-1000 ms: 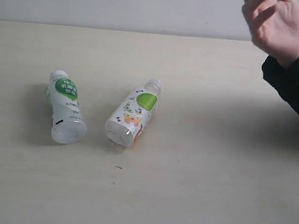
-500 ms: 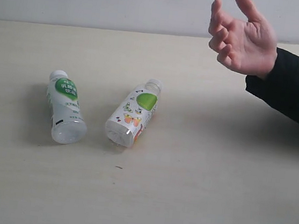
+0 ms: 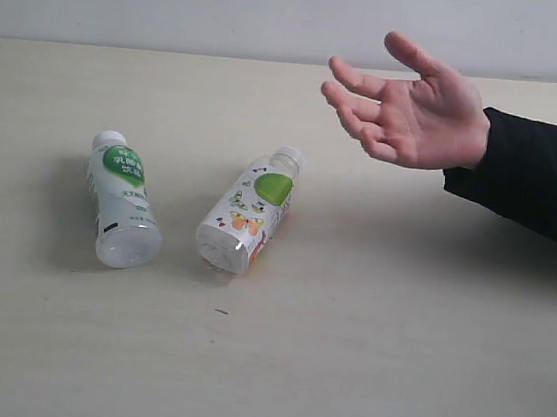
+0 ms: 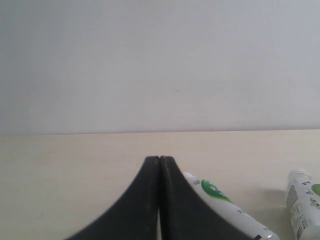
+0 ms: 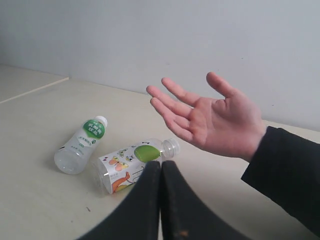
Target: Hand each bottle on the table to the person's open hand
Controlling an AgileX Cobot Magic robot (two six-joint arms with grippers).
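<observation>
Butterfly-label bottle [image 3: 248,210] is lying on worktop [image 3: 395,333], cap angling toward person's open hand [image 3: 411,108] at its right | right hand [image 5: 160,162] is sitting closed, empty, judged nearer | left hand [image 4: 159,158] closed, empty

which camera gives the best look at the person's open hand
The right wrist view: the open hand sits large near the middle of the picture, palm up and unblocked. The exterior view shows it whole too, but smaller and more from the side. The left wrist view does not show it at all.

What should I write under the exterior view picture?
A left bottle and a butterfly-label bottle lie on the table; an open hand waits.
</observation>
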